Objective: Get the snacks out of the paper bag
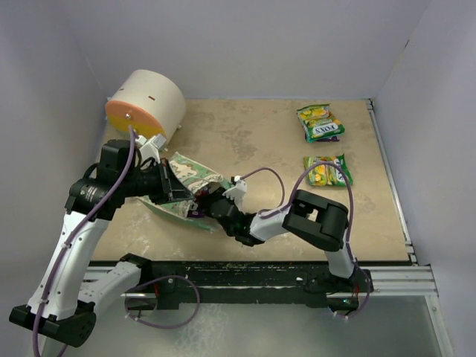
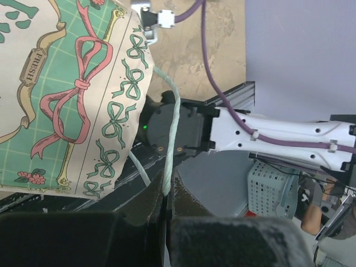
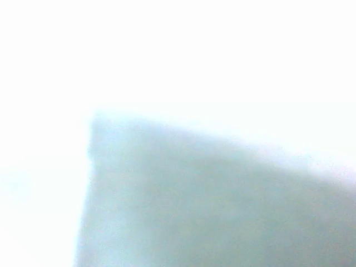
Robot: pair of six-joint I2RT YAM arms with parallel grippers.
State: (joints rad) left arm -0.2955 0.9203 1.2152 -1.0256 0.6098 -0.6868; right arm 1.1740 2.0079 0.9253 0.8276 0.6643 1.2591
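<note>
At the near edge the two arms rise from a dark rail (image 1: 245,277). The left gripper (image 2: 166,203) is clamped on the pale green string handle (image 2: 173,128) of the paper bag (image 2: 72,94). The bag is held tilted over the near-left part of the table (image 1: 245,141), its mouth turned to the right. It is green with a cream panel, pink ribbon bows, a column of small green bows and a scroll reading "FRESH".

The right gripper (image 1: 204,202) is pushed into the bag's mouth. Its wrist view is only a pale blur, so I cannot tell how its jaws stand.

Farther off on the right, well apart from the bag, three snacks lie flat. One is a green-yellow packet (image 1: 328,170). Beyond it is the FOX'S packet (image 1: 321,123), with that name on a white label and a purple packet showing beneath. Open tabletop lies between bag and packets.

A metal strip (image 1: 392,186) runs along the table's right edge, and grey walls (image 1: 260,44) close in on the left, far and right sides. At the far left a big cream cylinder (image 1: 146,104) with an orange face lies just beyond the bag.
</note>
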